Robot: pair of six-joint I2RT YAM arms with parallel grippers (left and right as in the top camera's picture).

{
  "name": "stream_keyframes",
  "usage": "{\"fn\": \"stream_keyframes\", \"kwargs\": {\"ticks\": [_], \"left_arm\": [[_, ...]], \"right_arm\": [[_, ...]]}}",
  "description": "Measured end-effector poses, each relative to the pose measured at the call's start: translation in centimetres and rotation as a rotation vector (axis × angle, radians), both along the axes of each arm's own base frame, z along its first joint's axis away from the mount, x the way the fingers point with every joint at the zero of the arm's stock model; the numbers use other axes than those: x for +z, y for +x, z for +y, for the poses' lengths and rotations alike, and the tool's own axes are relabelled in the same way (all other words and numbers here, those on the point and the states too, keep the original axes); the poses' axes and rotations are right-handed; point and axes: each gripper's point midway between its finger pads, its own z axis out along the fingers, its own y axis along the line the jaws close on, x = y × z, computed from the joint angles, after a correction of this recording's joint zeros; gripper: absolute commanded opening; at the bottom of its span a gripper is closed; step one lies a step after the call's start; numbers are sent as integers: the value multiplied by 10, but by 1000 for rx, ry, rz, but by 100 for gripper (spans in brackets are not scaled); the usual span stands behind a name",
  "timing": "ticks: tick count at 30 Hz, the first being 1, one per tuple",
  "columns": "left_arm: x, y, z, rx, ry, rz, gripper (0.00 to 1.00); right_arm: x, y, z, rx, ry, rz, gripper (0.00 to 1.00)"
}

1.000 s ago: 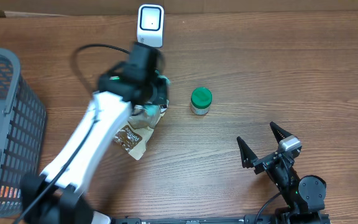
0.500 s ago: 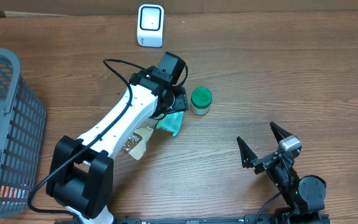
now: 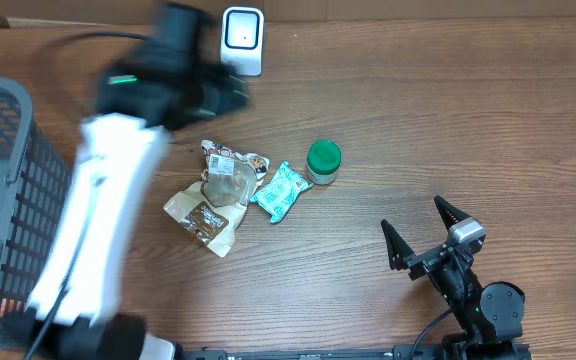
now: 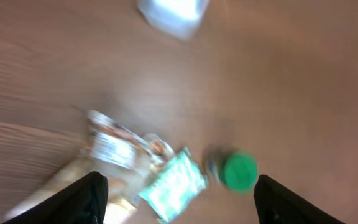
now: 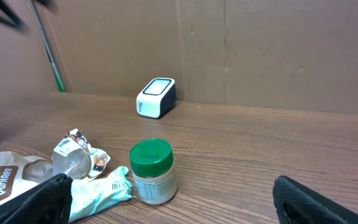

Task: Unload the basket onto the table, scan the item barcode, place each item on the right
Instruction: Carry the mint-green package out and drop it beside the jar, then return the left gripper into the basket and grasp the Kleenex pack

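Blur smears the left arm overhead, and we cannot read any barcode. The teal packet lies flat between the brown bag and the green-lidded jar, long axis slanting toward the jar. The left gripper hangs wide and empty near the scanner; the right gripper gapes wide, empty too.

The small teal packet lies flat and free on the tabletop, set diagonally. Its right end is just beside the upright white jar with a green lid, and its left end touches a clear plastic container that overlaps a brown pouch lying flat, nearer and further left. The white barcode scanner stands at the far edge, well apart from these 4 items, its face tilted upward.
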Motion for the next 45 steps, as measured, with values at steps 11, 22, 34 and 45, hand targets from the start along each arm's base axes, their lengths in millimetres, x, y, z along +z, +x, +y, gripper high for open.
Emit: {"fn": "stream_keyframes", "kwargs": {"ticks": [11,22,34,45], "left_arm": [[102,-91,275,783,161,-243,79],[-33,-143,412,1141,173,141,76],[-137,-169,447,1021,329,343,81],[-207,-164,471,762,493,459,73]], "right_arm": [[0,0,0,0,0,1,100],[0,0,0,0,0,0,100],[0,0,0,0,0,1,100],[0,0,0,0,0,0,100]]}}
